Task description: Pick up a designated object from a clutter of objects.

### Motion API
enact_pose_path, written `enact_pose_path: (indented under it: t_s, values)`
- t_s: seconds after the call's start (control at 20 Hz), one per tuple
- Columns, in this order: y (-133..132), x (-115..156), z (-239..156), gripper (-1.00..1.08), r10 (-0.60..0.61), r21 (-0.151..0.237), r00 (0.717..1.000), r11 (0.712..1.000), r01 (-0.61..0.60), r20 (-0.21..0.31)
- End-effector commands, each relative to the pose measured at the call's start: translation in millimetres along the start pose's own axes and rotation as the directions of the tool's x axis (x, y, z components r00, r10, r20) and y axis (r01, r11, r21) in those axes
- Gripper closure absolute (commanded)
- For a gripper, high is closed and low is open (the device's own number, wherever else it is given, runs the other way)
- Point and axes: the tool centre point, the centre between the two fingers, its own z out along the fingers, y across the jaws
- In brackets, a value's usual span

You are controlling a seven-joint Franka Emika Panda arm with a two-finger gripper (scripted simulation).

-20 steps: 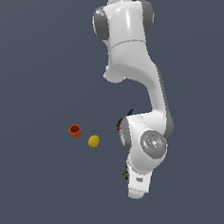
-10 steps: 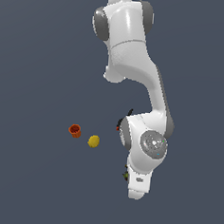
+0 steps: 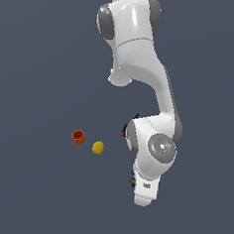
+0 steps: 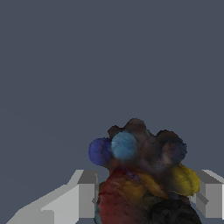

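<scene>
The white arm [image 3: 141, 91] bends down over the grey floor [image 3: 33, 192]. In the wrist view the gripper [image 4: 146, 197] has its jaws apart, one on each side of the dark lump [image 4: 140, 175]; whether they touch it I cannot tell. The lemon [image 3: 98, 147] lies beside the orange cup [image 3: 78, 136].

The arm [image 3: 141, 86] is built of smooth white rounded links. Grey circular caps are fitted at the joints. The fingers [image 4: 83, 194] are rendered as pale grey, angular, flat-faced blocks.
</scene>
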Motion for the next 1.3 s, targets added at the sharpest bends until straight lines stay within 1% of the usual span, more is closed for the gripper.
enact_pose_path:
  t_s: [0.0,0.25,0.5,0.9,1.25]
  values:
    - [-3,2,-8,1.08,0.0,-0.002,1.0,1.0,0.0,0.0]
    - [-16,7,-29,1.08,0.0,-0.002,1.0,1.0,0.0,0.001]
    - [-36,15,-62,1.08,-0.001,-0.002,1.0,1.0,0.001,0.001]
    - [-76,32,-132,1.08,-0.001,-0.001,1.0,1.0,0.001,0.004]
    - [-115,49,-201,1.08,-0.001,0.0,1.0,1.0,0.001,0.005]
